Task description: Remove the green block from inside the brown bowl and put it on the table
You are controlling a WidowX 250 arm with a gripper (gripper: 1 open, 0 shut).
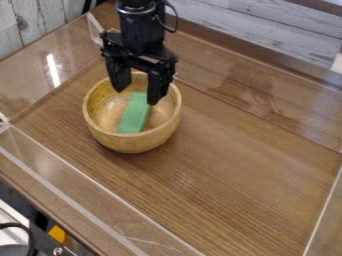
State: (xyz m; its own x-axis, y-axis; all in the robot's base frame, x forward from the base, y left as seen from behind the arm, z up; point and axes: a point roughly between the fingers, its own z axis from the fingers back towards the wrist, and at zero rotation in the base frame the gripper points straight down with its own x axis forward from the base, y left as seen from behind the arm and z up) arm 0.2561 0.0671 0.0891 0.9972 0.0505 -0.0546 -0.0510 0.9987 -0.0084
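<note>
The black, angular metal claw (138, 80) hangs over the far part of the round, light-brown wooden bowl (103, 125), its two dark fingers spread wide apart with nothing pinched between them. From this angle the claw covers a stretch of the bowl's far rim and part of the inside behind it, so whether its tips dip below the rim is hard to tell. The flat, rectangular, bright green block (132, 113) lies inside the bowl, on the camera's side of the claw and just beside it in the view, its length running roughly toward the claw. The block's far end shows near the gap between the fingers; whether a finger touches it I cannot make out.

The black arm (142, 18) above the claw is cut off by the top edge of the view. The bowl's raised wall stands around the block on every side. The brown wood-grain table (221, 150) spreads under the bowl and out to the right of the view from the claw. Clear plastic walls (30, 65) edge it, hard to trace against the background. At the lower left corner, well apart from the claw, are a black cable (30, 232) and a small yellow-orange item (58, 234), both only partly visible.
</note>
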